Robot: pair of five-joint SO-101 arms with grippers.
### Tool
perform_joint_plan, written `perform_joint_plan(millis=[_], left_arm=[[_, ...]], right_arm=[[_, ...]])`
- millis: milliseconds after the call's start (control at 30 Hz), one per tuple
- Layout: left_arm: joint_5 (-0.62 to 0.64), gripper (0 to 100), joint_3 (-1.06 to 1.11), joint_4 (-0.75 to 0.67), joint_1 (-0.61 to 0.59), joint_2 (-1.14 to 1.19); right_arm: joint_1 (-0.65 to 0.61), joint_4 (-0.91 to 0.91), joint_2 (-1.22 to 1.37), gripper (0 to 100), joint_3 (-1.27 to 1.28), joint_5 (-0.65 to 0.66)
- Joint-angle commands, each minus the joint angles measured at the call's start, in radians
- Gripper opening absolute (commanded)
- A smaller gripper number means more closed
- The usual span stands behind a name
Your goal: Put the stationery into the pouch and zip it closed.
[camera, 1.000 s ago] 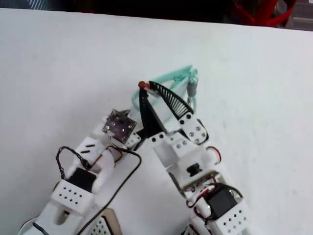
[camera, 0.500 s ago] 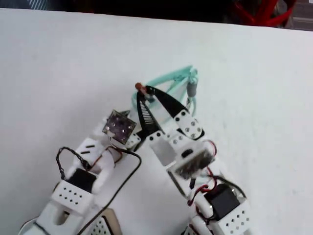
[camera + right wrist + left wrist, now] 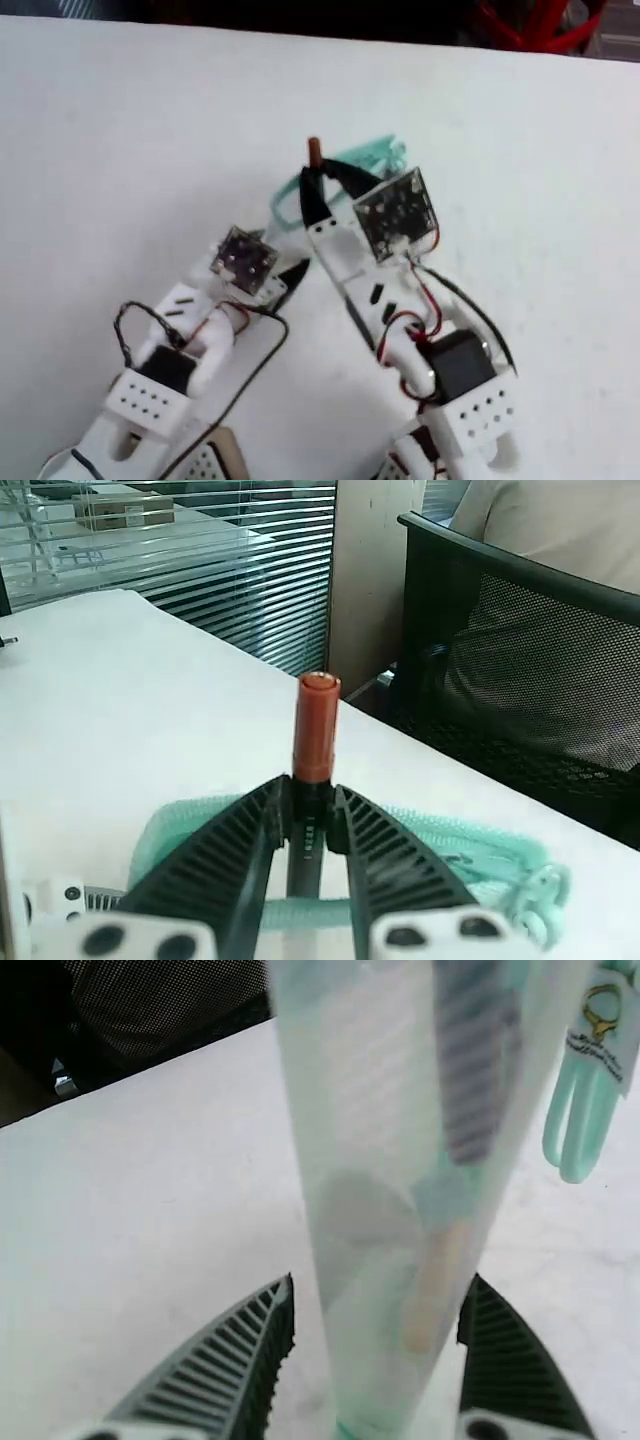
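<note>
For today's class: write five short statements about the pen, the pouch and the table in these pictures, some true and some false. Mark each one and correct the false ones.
1. The right gripper has its jaws shut on a pen with a brown cap. True.
2. The pen lies flat on the table. False: it is clamped in the jaws, with its cap end sticking out past their tips.
3. The pouch is pale green mesh. True.
4. The pouch is empty. False: in the left wrist view a grey striped stick shows through its wall.
5. The table is black. False: it is white.
</note>
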Motion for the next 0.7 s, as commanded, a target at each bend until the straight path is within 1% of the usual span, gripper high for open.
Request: perform_joint_plan(millis=[0,100,200,233,300,400,467,533,667], left_arm=[[0.000,27,-0.005,-0.025,0.010,-0.004],[0.000,27,-0.005,-0.025,0.010,-0.005],[0.000,27,-0.005,-0.025,0.010,-0.005],[0.000,27,-0.005,-0.025,0.010,-0.005],[0.000,27,-0.005,-0.025,0.010,-0.005],[0.000,27,-0.006,-0.025,0.010,-0.005],[0.000,27,-0.006,-0.025,0.010,-0.005],[0.000,27,-0.006,-0.025,0.010,-0.005],[0.000,27,-0.006,-0.025,0.010,-0.005]], right_arm=[[0.013,0.004,0.004,2.1,-0.046,-0.011],[0.007,-0.002,0.012,2.3,-0.048,-0.005],[0.024,-0.030,0.012,2.3,-0.058,0.002],[0.039,-0.050,0.012,2.1,-0.058,0.025],[0.054,-0.082,0.012,2.0,-0.041,0.130],[0.058,-0.151,0.012,2.0,0.021,0.345],[0.053,-0.194,0.008,2.0,0.069,0.436],[0.051,-0.222,0.007,2.0,0.101,0.446],[0.051,-0.220,0.004,2.0,0.143,0.446]])
